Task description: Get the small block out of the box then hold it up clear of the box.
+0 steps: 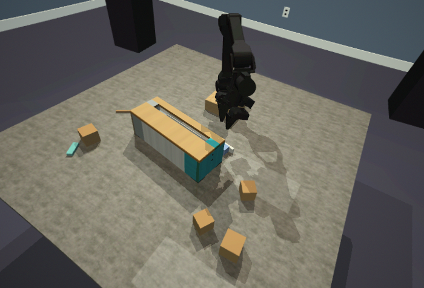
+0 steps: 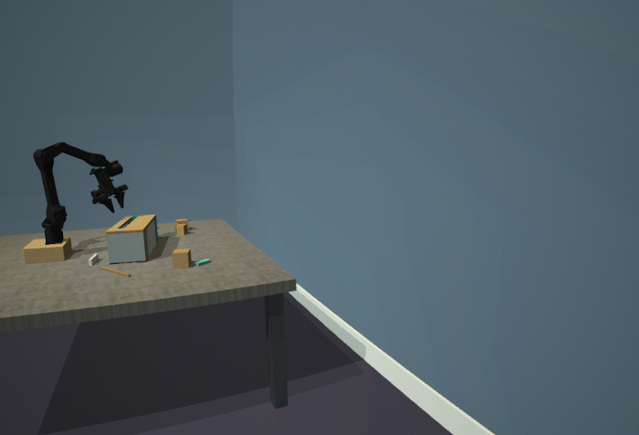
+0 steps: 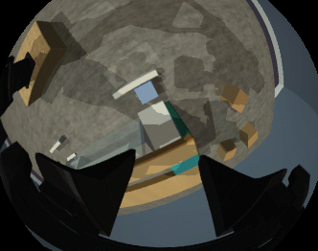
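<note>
A small blue block (image 1: 226, 148) (image 3: 147, 91) lies on the table outside the box, just off its teal end on the clear-fronted side. It lies between the box (image 1: 168, 129) (image 2: 127, 248) (image 3: 160, 196) and a thin white bar (image 1: 231, 148) (image 3: 136, 84), very close to the bar. In the top view the box partly hides the block; it cannot be made out in the exterior view. My gripper (image 1: 224, 124) (image 2: 118, 209) (image 3: 168, 157) is open and empty. It hangs tilted above the table, higher than the box top, with nothing between its fingers.
Wooden cubes stand beyond the teal end (image 1: 248, 190) (image 1: 203, 222) (image 1: 232, 245). Another cube (image 1: 88, 134) (image 2: 182, 259) stands by a teal bar (image 1: 72, 149) (image 2: 202, 262). An orange stick (image 1: 123, 111) (image 2: 114, 270) and a white piece (image 2: 93, 259) (image 3: 57, 144) lie near the box's other end.
</note>
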`<state>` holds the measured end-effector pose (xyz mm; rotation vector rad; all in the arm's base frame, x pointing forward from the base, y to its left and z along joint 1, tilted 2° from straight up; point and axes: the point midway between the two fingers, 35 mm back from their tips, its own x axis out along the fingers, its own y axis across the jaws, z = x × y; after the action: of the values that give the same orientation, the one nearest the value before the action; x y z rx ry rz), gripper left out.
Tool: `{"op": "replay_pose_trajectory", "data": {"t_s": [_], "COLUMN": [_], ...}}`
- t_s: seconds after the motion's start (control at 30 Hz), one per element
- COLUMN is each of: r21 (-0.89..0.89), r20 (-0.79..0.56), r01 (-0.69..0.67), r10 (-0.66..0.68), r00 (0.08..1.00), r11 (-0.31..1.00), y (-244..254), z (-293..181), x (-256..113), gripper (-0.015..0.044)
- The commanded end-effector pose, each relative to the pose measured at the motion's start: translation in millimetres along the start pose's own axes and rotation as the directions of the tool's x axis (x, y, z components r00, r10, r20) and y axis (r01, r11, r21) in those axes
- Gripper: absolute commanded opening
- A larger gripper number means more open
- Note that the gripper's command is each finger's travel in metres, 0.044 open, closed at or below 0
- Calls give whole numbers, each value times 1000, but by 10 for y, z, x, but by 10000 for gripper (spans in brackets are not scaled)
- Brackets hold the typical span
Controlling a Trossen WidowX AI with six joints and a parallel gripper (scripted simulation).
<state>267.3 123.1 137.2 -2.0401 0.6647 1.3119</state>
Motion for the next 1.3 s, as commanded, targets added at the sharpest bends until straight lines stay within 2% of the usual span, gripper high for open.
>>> {"op": "replay_pose_trajectory", "data": {"t_s": [0.0, 0.43, 0.67, 1.27], "r21": [-556, -556, -556, -556], "r20": [-65, -65, -66, -66], "r01": [-28, -28, -28, -28], "r10": [-10, -10, -10, -10], "r00": [998, 998, 998, 998], "r11": [831, 831, 831, 831], "y": [12, 12, 198, 238], "z": [78, 83, 289, 362], "x": [-21, 5, 856, 1070], "gripper": [285, 285, 285, 285]}}
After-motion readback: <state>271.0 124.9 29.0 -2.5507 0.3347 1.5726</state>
